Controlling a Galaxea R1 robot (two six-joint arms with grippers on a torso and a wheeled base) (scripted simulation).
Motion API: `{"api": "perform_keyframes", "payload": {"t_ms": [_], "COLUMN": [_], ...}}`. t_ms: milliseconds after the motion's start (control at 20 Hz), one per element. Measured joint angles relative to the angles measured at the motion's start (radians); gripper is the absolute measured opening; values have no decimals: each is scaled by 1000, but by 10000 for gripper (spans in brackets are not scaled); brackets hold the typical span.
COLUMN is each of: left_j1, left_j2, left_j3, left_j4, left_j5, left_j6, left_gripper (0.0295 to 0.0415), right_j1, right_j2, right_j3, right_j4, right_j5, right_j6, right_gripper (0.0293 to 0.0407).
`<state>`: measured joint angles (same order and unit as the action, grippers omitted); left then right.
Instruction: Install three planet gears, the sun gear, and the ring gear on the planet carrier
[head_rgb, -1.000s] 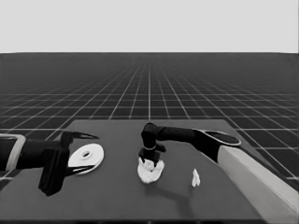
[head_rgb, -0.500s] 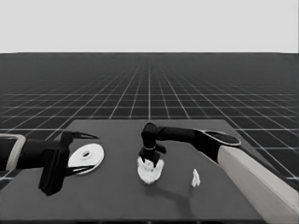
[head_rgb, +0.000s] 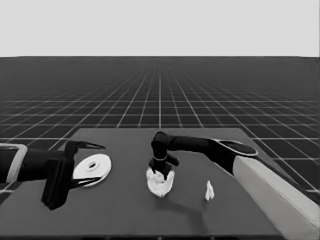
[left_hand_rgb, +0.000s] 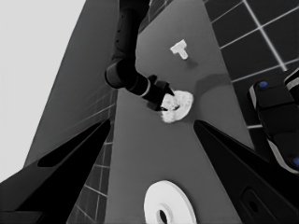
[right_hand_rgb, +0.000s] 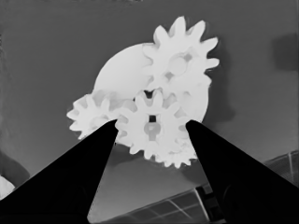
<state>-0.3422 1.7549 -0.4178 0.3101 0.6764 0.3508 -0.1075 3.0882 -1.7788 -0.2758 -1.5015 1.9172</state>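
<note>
Only the right gripper and the smaller round part have turned a little since 0.5 s ago: the right gripper (right_hand_rgb: 150, 128) stays over the smaller round part (head_rgb: 160, 183), fingers spread around the middle gear (right_hand_rgb: 152, 125); the left gripper (head_rgb: 86, 161) waits wide over the larger round part (head_rgb: 93, 168).

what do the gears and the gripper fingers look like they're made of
The gears on the smaller round part look like matte white moulded plastic: uniform white, crisp teeth, no glint. That is only a guess, since this is a render. The right gripper over them has fingers that are plain flat black without highlights, perhaps hard plastic or coated metal.
</note>
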Motion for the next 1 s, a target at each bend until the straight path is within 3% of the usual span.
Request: {"api": "perform_keyframes", "payload": {"t_ms": [1000], "left_j1": [0], "left_j2": [0], "left_j3": [0], "left_j4": [0], "left_j5": [0], "left_j6": [0], "left_gripper": [385], "right_j1": [0], "right_j2": [0], "right_j3": [0], "right_j4": [0], "right_j5": [0], "right_j6": [209], "right_gripper": [309]}}
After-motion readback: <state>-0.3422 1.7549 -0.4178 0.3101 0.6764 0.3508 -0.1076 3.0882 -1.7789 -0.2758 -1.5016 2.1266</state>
